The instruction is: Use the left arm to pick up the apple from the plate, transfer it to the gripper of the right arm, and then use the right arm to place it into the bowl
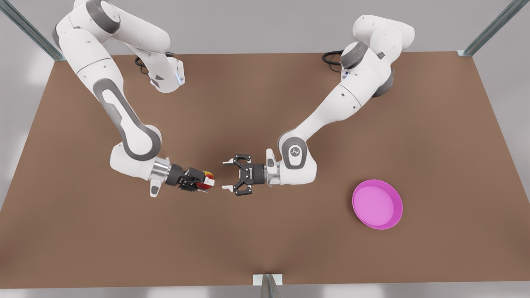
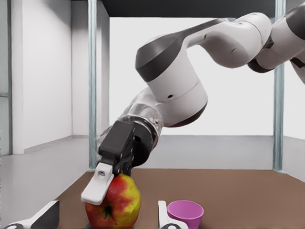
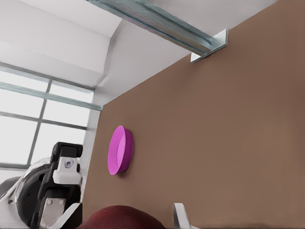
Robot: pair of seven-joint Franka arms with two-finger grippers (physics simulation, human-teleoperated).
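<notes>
We find the right gripper [image 1: 205, 182] clamped on the apple [image 1: 208, 176], well clear of the plate [image 1: 397, 215]. The left gripper [image 1: 227, 175] faces it, jaws spread, evidently for the handover.

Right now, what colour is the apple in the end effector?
The apple is red with yellow patches, clearest in the left wrist view.

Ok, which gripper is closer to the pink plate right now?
Left. In the front view, the open left gripper sits left of the plate; the right gripper, holding the apple, is farther left.
</notes>
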